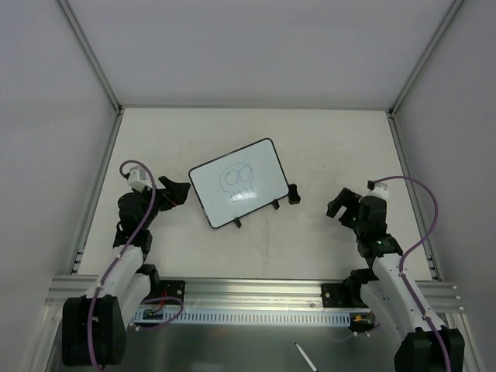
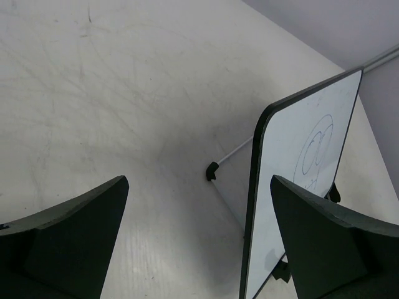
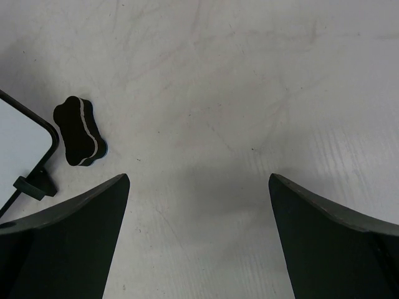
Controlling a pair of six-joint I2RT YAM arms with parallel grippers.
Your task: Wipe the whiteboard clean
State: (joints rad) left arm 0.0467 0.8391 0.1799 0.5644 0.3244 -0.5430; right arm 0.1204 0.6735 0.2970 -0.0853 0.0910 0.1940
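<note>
Whiteboard (image 1: pixel 235 183) sits mid-table (image 1: pixel 325 139), rotated a bit, with a skull-like doodle on its face and small black feet showing along the near edge. It looks slightly propped, but I can't tell how steep. Left hand (image 1: pixel 177 192) is just beside the board's left short edge, fingers spread wide, holding nothing. Right hand (image 1: pixel 339 204) is off to the right, also wide apart and empty. The eraser (image 1: pixel 293 193) lies between it and the board, just off the board's near right corner. My read on handling: the board is light and stiff with a slick face, so on those feet it'll likely skate or tip under wiping pressure — it needs bracing. Best hold is the black frame at the left short edge or corner, pinched across its thickness and kept off the drawing. The eraser is a small waisted block, so I'd grip it across the narrow middle — no wiping has started yet.
</note>
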